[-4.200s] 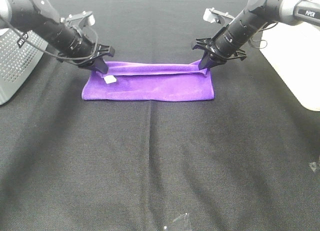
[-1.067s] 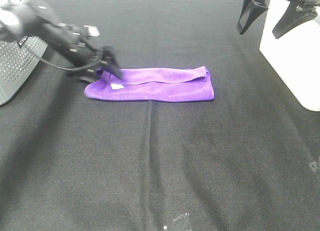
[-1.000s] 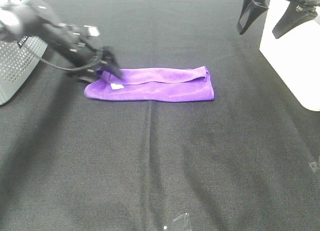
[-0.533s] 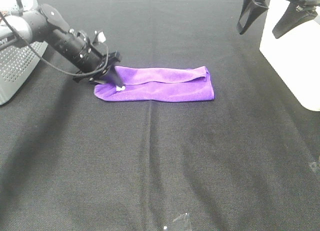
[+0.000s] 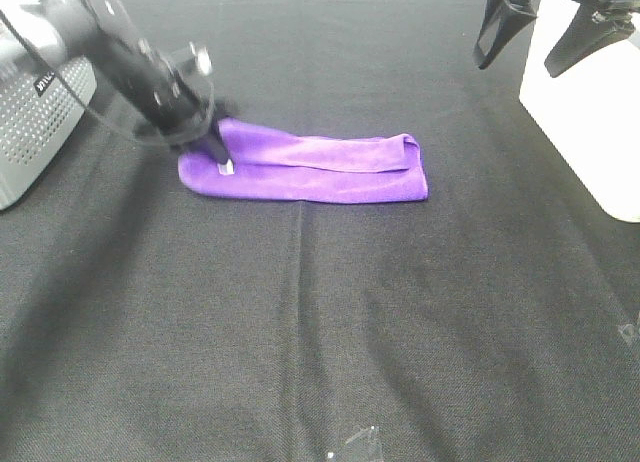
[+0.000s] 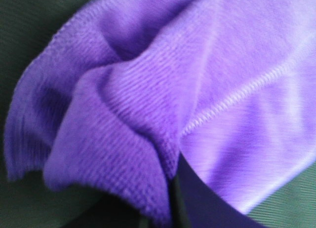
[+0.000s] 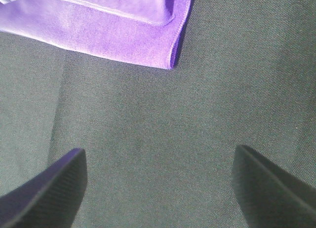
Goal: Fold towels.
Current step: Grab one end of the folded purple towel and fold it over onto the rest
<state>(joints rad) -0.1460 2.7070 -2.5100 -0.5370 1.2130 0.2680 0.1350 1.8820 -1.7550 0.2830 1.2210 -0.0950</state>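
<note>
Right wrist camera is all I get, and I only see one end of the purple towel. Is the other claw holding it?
Observer: Yes, the left claw is shut on the towel at its other end, by the white tag.
Operator: Is the towel flat there?
Observer: No, it bunches into folds around the claw.
Operator: Where's my claw?
Observer: The right claw hangs open beside a white box, apart from the towel.

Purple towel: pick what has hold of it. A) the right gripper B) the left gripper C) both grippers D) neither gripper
B: the left gripper is shut on one end of the purple towel, while the right gripper hangs open, well clear of it.
</note>
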